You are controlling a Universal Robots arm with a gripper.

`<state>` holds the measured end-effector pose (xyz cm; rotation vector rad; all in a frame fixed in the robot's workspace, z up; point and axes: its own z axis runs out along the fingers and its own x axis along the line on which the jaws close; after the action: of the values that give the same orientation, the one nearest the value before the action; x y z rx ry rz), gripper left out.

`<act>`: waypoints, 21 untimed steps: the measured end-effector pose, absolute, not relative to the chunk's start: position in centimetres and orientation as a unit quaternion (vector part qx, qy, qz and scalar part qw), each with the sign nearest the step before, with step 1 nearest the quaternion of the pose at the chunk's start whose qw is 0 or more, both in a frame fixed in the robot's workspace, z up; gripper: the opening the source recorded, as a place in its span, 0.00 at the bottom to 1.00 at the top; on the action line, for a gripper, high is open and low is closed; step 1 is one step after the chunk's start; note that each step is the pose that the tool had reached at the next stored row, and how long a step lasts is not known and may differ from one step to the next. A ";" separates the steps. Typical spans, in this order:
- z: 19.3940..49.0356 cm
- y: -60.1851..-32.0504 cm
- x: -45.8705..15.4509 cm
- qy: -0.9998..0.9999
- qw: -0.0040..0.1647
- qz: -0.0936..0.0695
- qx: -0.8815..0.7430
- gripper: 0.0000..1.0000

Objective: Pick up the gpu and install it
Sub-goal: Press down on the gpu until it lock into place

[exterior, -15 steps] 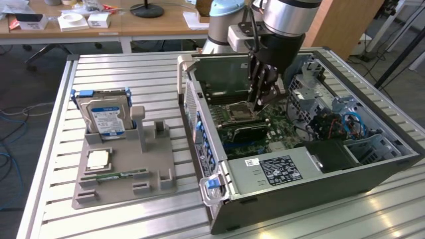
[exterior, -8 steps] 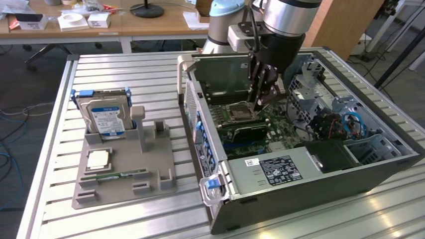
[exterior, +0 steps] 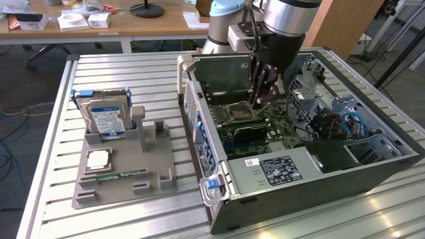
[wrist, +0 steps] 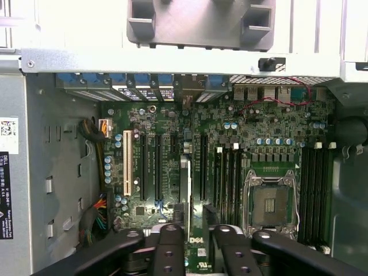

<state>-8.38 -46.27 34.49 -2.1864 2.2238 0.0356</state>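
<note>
On the slatted table (exterior: 371, 219), the open computer case (exterior: 312, 196) lies on its side and I hang inside it, above the motherboard (wrist: 172, 123). My gripper (exterior: 261, 99) stands part-open and grips nothing, its two fingers (wrist: 168, 250) straddling the line of the gpu (exterior: 246, 133). The gpu stands on edge in a long slot beside the bare CPU socket (wrist: 270, 201), and it runs from under me toward the rear wall of the case.

As I judge it, the risk is a card that is only half seated. I cannot tell from here whether its edge is fully down in the slot. An uneven press at one end could tilt it, strain the slot or leave the bracket out of line. A sideways drift could bring me down on the exposed socket pins just beside the card.

The memory slots and cable bundles crowd the board. On the exterior view's left, well apart, the grey holder (exterior: 153, 184) carries the hard drive (exterior: 106, 117) and the green memory stick (exterior: 123, 175).
</note>
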 end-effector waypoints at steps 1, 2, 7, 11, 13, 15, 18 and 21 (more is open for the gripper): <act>34.5 -46.3 -8.4 0.713 0.011 0.011 -0.701 0.25; 34.5 -46.3 -8.4 0.713 0.011 0.011 -0.701 0.19; 34.5 -46.3 -8.4 0.713 0.011 0.011 -0.701 0.10; 34.5 -46.3 -8.4 0.713 0.011 0.011 -0.701 0.10; 34.5 -46.3 -8.4 0.713 0.011 0.011 -0.701 0.10; 34.4 -46.2 -8.4 0.713 0.012 0.012 -0.701 0.10; 34.4 -46.0 -8.4 0.713 0.012 0.012 -0.701 0.10; 34.3 -45.8 -8.4 0.713 0.012 0.012 -0.701 0.10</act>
<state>-8.37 -45.79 34.33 -2.1858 2.2230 0.0373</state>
